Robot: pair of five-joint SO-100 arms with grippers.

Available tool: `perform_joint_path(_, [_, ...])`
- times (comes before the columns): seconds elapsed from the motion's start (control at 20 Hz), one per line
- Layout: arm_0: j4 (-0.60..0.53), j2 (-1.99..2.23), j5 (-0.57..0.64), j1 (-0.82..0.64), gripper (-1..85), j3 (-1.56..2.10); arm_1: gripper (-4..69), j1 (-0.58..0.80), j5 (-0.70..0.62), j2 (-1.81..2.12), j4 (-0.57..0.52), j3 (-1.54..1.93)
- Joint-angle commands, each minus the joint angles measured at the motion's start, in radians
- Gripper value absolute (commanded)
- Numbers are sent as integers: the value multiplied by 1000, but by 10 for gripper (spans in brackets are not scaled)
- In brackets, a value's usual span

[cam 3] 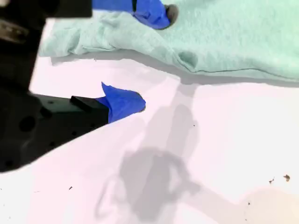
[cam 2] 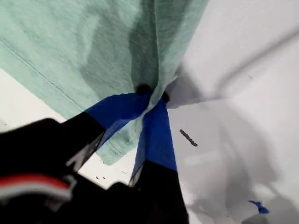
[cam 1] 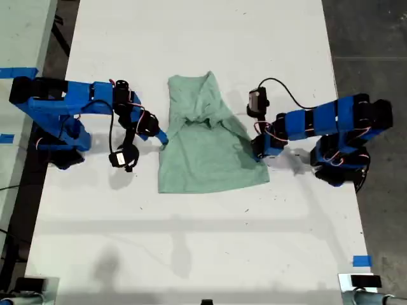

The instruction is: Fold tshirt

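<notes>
Unmarked mint tshirt (cam 1: 210,149) on white table (cam 1: 191,241)

Small pale mint-green short-sleeved t-shirt (cam 1: 210,143) of plain soft fabric, faintly heathered, no print. Flat white table (cam 1: 203,241), plain, with scattered dark specks. Two bright blue plastic arms with black motor blocks and black cables. My first gripper (cam 2: 153,97): blue-taped fingers on black body. My second gripper (cam 3: 145,56): same blue and black. Small blue tape square (cam 1: 361,260) on table.

Lying bare and passable: table (cam 1: 191,248) toward the exterior view's bottom. Blocking the middle: tshirt (cam 1: 210,155), one arm (cam 1: 76,105) and another arm (cam 1: 331,121) flanking.
</notes>
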Motion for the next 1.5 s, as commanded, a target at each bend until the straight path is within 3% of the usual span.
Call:
perform_joint_path(0.0, [9,14,-2,9,211,-57,-10,-5,3,-8,66,-44])
perform_joint_path(0.25, [3,9,-3,9,211,-55,-10,-61,35,-6,321,-345])
perform_joint_path(0.4, [11,15,-6,12,211,-55,-10,-71,66,-8,390,-515])
perform_joint_path(0.6, [8,15,-9,15,208,-58,-10,-91,126,-103,318,-661])
perform_joint_path(0.95, [17,6,-9,20,207,-80,-12,-106,233,-431,12,-816])
perform_joint_path(1.0, [18,6,-9,20,207,-81,-4,-104,247,-465,-28,-813])
perform_joint_path(1.1, [21,6,-9,23,207,-89,77,-106,256,-535,-87,-808])
perform_joint_path(1.15, [25,6,-9,25,207,-91,137,-109,256,-580,-98,-824])
perform_joint_path(1.3, [26,5,-9,29,207,-94,185,-124,262,-666,-64,-894])
perform_joint_path(1.45, [37,-8,-11,37,206,-115,227,-144,261,-646,74,-986])
